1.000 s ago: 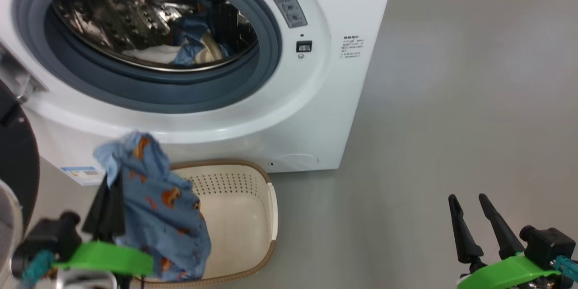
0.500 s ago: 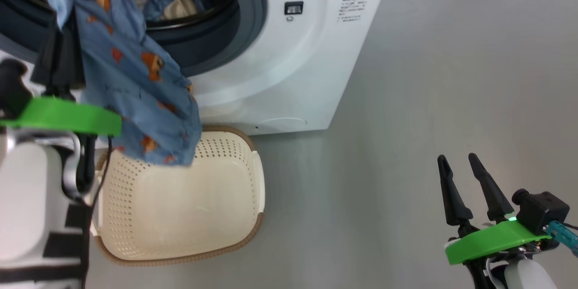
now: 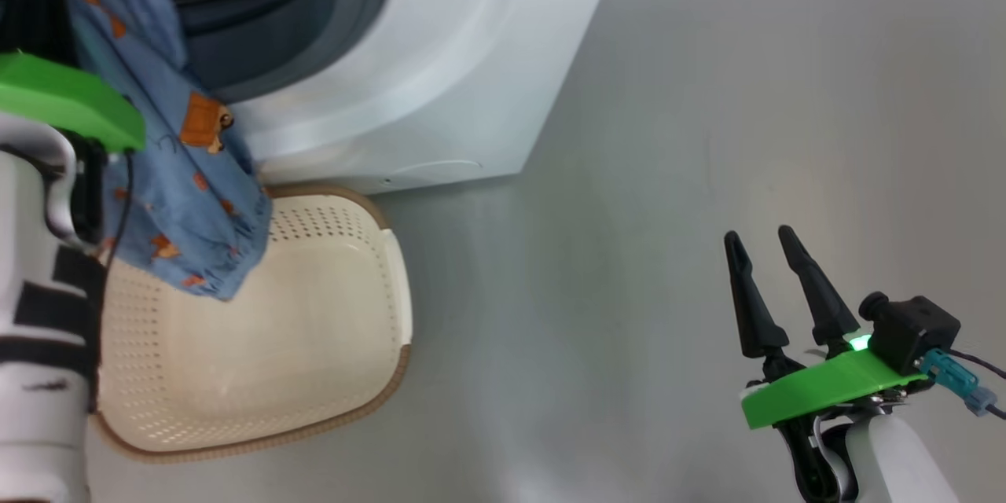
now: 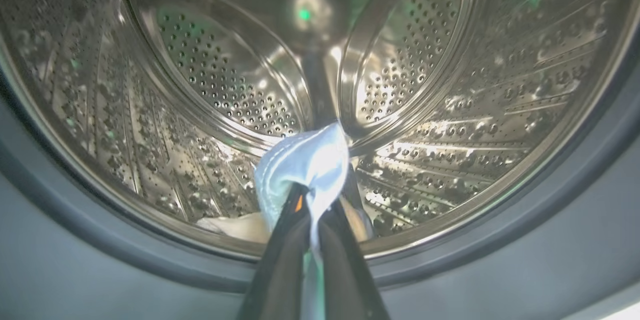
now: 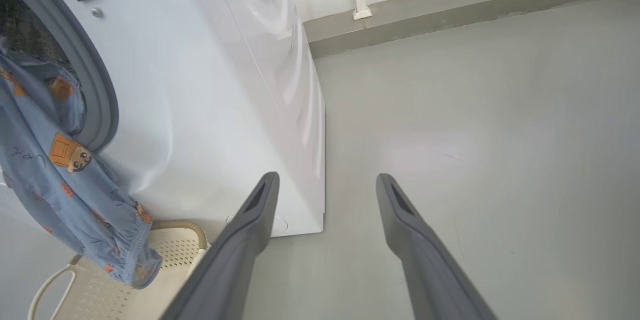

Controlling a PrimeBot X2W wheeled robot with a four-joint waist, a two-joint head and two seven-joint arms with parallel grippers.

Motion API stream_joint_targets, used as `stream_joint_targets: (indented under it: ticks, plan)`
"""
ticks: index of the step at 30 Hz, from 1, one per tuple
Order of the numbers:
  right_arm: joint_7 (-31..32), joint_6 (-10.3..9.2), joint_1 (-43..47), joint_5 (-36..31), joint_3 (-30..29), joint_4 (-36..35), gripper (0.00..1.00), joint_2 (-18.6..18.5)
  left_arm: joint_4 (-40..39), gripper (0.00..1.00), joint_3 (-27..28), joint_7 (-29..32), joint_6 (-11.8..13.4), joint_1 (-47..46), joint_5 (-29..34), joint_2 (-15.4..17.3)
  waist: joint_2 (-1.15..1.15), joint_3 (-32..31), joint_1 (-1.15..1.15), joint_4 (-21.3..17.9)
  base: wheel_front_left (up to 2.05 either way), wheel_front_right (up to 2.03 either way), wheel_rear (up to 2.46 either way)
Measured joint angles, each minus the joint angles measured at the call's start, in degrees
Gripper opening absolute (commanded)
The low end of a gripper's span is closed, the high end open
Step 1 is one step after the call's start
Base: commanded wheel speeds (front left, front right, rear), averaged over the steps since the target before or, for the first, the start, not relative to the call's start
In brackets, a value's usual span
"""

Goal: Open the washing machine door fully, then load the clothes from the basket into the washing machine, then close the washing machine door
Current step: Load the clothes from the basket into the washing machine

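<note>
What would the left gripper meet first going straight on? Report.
Probably the rear wall of the steel drum. The left gripper, shut on the clothes, points into the open washing machine, with free space ahead; depth is hard to judge.

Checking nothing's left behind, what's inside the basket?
In the basket, the visible floor is bare. The clothes hanging from the left tool cover its far left corner, and the left forearm hides its left side; those parts can't be checked.

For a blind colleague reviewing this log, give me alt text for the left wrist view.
The left gripper, shut on a fold of the light blue clothes, points into the washing machine, whose perforated steel drum is ringed by a grey gasket.
</note>
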Motion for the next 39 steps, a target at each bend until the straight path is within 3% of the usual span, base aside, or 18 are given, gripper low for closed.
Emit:
stream_joint_targets:
  ticks: [8,13,16,27,39]
  plan:
    - [0.0,0.00,-1.7,0.0,1.8,-0.2,1.00,0.6,15.8,0.00,-0.9,0.1,0.0,-9.4,0.2,1.5,0.00,3.4,0.00,-2.5,0.00,0.00,0.00]
    - [0.0,0.00,-2.7,0.0,2.0,-0.4,1.00,0.8,20.8,0.00,-2.2,0.1,0.2,-15.2,1.2,1.9,0.00,5.4,0.00,-3.5,0.00,0.00,0.00]
    - [0.0,0.00,-2.7,0.0,2.1,-0.4,1.00,1.0,19.0,0.00,-2.4,0.1,1.5,-17.5,2.2,2.7,0.01,6.2,0.00,-4.1,0.00,0.00,0.00]
    - [0.0,0.00,-4.3,0.4,2.4,-0.7,1.00,1.4,-4.1,0.00,2.2,0.0,5.1,-17.7,6.3,4.1,0.00,8.7,0.00,-5.3,0.00,0.00,0.00]
    - [0.0,0.00,-4.8,0.5,2.9,-0.7,1.00,1.6,10.4,0.00,3.1,0.0,3.4,-15.3,7.6,3.1,0.01,8.7,0.00,-5.6,0.00,0.00,0.00]
